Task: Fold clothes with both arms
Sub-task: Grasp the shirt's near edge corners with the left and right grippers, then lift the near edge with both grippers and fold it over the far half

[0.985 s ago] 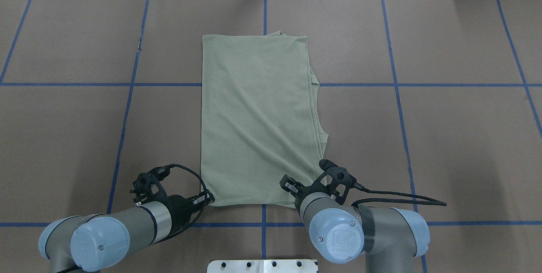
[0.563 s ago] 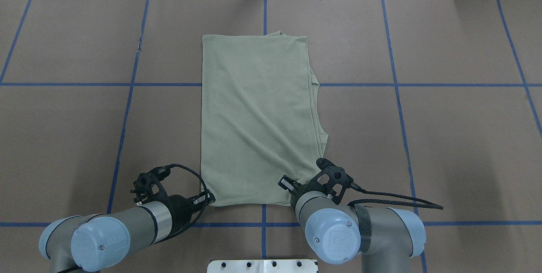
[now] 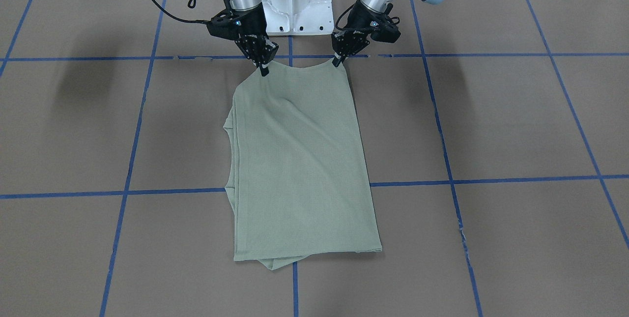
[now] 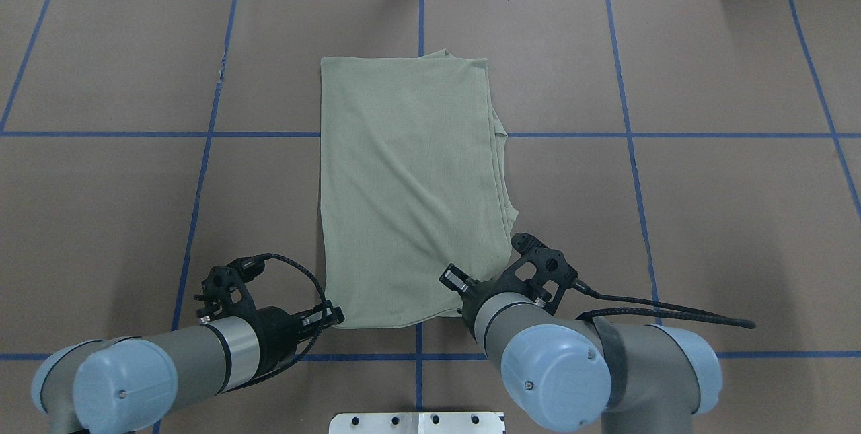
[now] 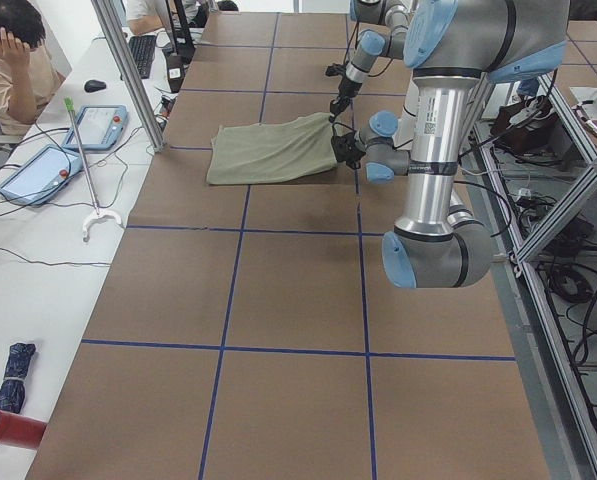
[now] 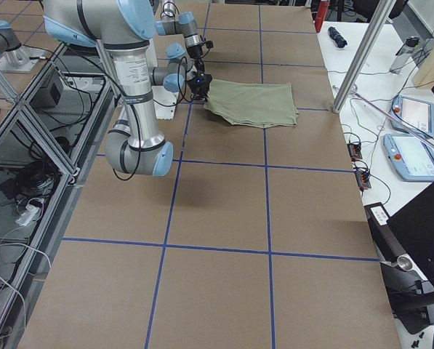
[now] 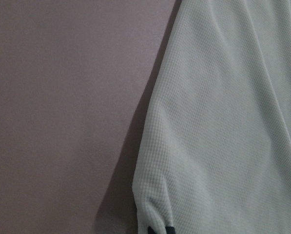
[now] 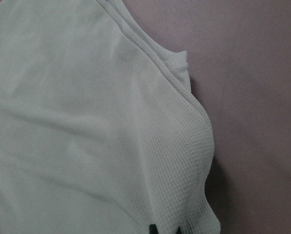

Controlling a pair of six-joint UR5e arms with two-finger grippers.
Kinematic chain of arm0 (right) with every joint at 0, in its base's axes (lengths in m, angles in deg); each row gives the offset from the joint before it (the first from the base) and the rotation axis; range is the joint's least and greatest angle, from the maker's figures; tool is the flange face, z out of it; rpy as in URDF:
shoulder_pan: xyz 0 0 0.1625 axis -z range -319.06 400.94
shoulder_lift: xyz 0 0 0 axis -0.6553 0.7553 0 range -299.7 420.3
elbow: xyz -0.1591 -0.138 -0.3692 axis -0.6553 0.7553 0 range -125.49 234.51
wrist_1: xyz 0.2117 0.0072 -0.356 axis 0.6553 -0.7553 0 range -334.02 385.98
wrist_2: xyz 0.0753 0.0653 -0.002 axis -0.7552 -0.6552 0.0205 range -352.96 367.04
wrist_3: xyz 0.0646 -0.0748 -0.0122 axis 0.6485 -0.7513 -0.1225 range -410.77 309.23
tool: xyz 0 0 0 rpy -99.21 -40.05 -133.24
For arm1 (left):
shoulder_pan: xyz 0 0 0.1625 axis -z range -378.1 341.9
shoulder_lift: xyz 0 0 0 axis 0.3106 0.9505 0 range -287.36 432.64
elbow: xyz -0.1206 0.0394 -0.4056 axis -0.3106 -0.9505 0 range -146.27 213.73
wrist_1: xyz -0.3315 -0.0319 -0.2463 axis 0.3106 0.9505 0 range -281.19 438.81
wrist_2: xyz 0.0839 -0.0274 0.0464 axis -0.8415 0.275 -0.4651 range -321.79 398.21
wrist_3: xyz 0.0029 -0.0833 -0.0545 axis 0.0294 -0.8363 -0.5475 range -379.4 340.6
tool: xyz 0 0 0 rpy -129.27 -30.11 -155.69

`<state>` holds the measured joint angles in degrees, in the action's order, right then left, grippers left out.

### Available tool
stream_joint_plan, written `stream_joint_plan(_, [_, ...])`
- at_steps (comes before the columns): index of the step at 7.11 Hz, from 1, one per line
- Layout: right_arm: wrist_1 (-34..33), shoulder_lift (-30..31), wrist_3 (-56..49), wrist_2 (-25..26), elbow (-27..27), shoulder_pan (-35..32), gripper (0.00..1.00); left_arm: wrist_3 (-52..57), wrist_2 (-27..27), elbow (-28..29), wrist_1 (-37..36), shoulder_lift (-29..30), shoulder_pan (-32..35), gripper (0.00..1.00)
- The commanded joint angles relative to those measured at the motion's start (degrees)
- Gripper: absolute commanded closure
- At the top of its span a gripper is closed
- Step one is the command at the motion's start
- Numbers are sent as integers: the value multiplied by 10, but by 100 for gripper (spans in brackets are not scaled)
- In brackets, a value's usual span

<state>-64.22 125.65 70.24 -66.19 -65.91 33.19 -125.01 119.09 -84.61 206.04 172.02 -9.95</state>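
folded shirt (image 3: 300, 159) lay at the middle of the table (image 3: 491, 120). left gripper (image 3: 338, 63) and right gripper (image 3: 264, 70) each pinched closed on a robot-side corner, lifting it slightly.

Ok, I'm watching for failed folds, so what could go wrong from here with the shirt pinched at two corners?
The left fingers and right fingers each pinch only a small corner of the shirt; the cloth might slip out when lifted. Stacked layers show along the robot's right side, so lower ones may stay behind. The edge sags between the grips, so a crease could get folded in.
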Motion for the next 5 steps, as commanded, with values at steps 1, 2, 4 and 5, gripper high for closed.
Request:
stream_joint_plan(1, [-139, -4, 2, -2, -141, 27, 100, 12, 58, -179, -149, -4, 3, 100])
stream_joint_plan(2, [-186, -15, 2, -3, -171, 33, 100, 12, 83, -236, -211, 3, 3, 100])
stream_joint_plan(4, [-183, -43, -10, -2, -95, 19, 100, 34, 86, -196, -222, 26, 6, 100])
stream_joint_plan(5, [-162, -52, -29, -3, -63, -7, 100, 85, 86, -161, -224, 48, 39, 100])
